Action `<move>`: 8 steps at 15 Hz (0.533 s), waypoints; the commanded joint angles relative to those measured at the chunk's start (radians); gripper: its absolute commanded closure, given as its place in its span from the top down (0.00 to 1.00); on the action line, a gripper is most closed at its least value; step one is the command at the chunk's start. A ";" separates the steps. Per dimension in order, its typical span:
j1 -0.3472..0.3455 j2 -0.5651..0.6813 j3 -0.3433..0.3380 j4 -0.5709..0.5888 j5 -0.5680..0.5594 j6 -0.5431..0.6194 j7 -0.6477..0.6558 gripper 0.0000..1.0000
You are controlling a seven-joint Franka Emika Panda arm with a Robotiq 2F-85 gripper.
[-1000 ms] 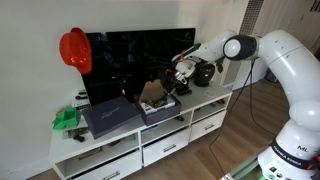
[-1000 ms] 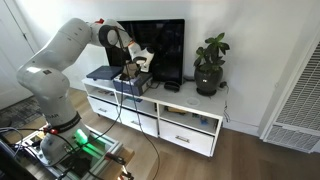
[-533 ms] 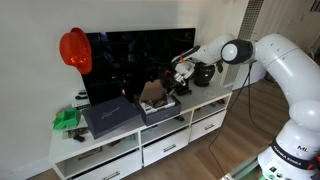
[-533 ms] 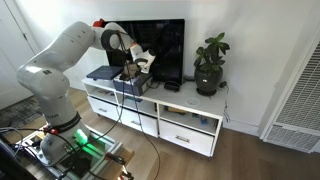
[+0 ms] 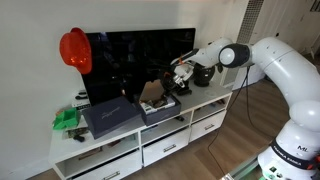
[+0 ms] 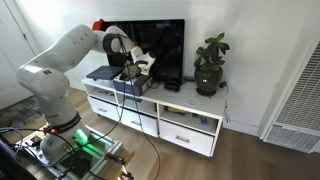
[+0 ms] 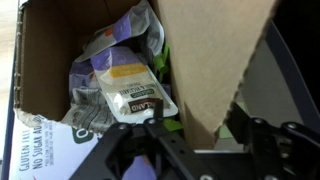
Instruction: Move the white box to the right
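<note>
White box is recorded on the white cabinet, in front of the television and just beside the dark flat box. Its flaps stand open and loose packets are seen inside. A light, thin-walled carton is judged, likely to flex if pinched. A hold on a side wall, not a flap, is advised. The gripper is stationed over the opening; it is open, but whether it is closing cannot be determined. Against a second earlier, the box is unmoved, while the arm's elbow sits slightly lower.

Matt cardboard, glossy plastic
The box has matt brown cardboard flaps; the pouches inside are crinkled, shiny plastic; the TV screen is glossy black.
</note>
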 commanded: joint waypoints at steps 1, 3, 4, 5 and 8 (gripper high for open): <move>0.009 0.032 -0.006 0.053 0.014 -0.021 0.032 0.34; 0.007 0.037 -0.004 0.060 0.015 -0.025 0.040 0.19; 0.006 0.038 -0.003 0.063 0.016 -0.029 0.043 0.11; 0.006 0.040 -0.004 0.065 0.015 -0.030 0.046 0.05; -0.005 0.039 0.000 0.069 0.018 -0.079 0.059 0.00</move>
